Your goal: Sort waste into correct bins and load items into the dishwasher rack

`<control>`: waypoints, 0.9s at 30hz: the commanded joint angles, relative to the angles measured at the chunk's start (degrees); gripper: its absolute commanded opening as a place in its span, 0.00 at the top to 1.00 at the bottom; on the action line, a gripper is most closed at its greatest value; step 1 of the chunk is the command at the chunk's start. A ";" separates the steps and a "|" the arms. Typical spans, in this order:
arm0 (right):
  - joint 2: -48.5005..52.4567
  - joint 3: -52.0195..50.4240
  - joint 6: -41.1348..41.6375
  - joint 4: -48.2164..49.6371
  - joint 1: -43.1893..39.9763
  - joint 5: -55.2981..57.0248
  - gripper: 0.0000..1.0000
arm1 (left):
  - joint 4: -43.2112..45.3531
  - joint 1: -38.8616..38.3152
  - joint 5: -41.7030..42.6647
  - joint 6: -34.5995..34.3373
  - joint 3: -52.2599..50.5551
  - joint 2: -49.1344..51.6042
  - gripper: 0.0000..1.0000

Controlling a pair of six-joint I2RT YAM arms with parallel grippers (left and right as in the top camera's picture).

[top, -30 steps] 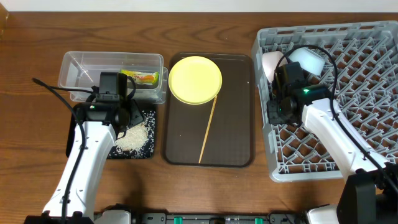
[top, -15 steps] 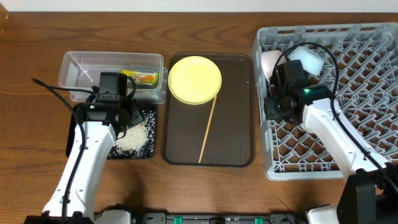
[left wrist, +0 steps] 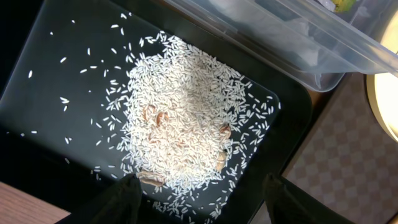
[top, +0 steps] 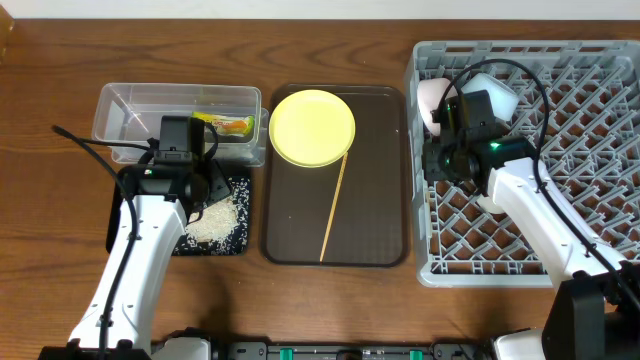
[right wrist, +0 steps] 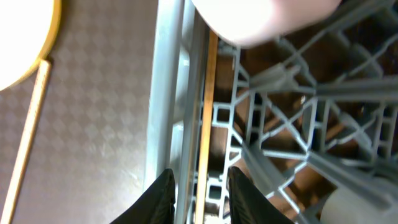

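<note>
My left gripper (left wrist: pixel 199 193) is open and empty, hovering over the loose rice (left wrist: pixel 180 118) heaped in the black tray (top: pixel 240 238). The green-and-yellow wrapper (top: pixel 228 124) lies in the clear tub (top: pixel 120 105). My right gripper (right wrist: pixel 200 193) is narrowly open, straddling the left wall of the grey rack (top: pixel 560 150). One chopstick (right wrist: pixel 206 112) lies inside the rack along that wall, between the fingers. The other chopstick (top: pixel 335 205) and the yellow plate (top: pixel 312 127) rest on the brown serving tray (top: pixel 380 230). The pinkish bowl (top: pixel 432 95) and the light blue bowl (top: pixel 500 95) sit in the rack's far left corner.
The clear tub stands just behind the black tray, its rim close to my left gripper. A pale round thing (right wrist: pixel 367 205), perhaps the white cup, shows in the rack under my right arm. The rack's pegs crowd round my right gripper.
The rack has swung from a tilt to square with the table edge, and my right gripper has moved a little away from me along its left wall. The left arm has not moved.
</note>
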 commanded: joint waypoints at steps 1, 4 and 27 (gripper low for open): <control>-1.81 0.72 0.79 2.10 0.96 -6.21 0.71 | 0.02 0.24 -1.09 -0.31 -0.37 -0.26 0.34; -3.54 1.11 0.83 4.26 1.07 -6.47 0.72 | 0.02 0.24 -1.09 -0.31 -0.37 -0.26 0.34; 11.43 1.05 12.20 12.26 24.85 3.26 0.57 | 0.04 0.24 -1.09 -0.31 -0.37 -0.26 0.34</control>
